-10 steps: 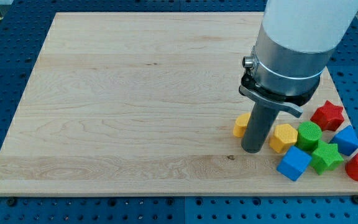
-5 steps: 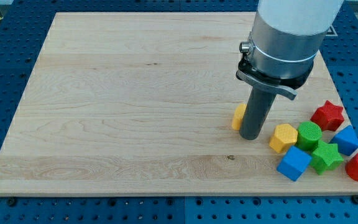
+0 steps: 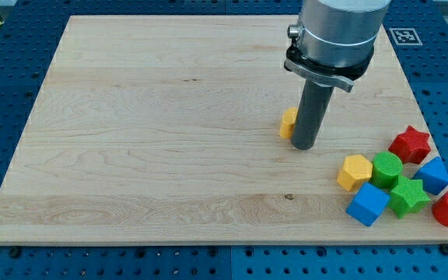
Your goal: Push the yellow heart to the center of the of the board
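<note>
The yellow heart (image 3: pixel 288 124) is found on the wooden board (image 3: pixel 146 132), to the view's right of the board's middle. Only a small yellow part of it is seen, because the dark rod stands in front of it. My tip (image 3: pixel 303 146) rests on the board, and the heart lies at about 10 o'clock from it, touching the rod or almost touching; a gap cannot be made out. No hand or jaws are carried by this arm, so nothing is opened, closed or held: the heart can only be pushed by the side of the rod.

The task is judged to be not finished. The middle of the board lies at about 9 o'clock from the heart, well apart from it, so a push toward the view's left is needed.

Several things could go wrong from here. The contact seems to be made on the heart's corner at 4 o'clock and not on its middle. If the push is given off the middle like this, the heart may be turned around and may slip away past the rod, toward 12 o'clock or toward 6 o'clock. A curved side of a heart is also easily lost by a round rod. Because most of the heart is hidden, its true direction cannot be told, and the push line may be chosen wrongly.

The other blocks are judged to be out of danger: the yellow hexagon (image 3: pixel 355 172), the green blocks (image 3: pixel 387 167), the blue cube (image 3: pixel 367 204) and the red star (image 3: pixel 409 145) lie at 4 o'clock from the tip, apart from it.
</note>
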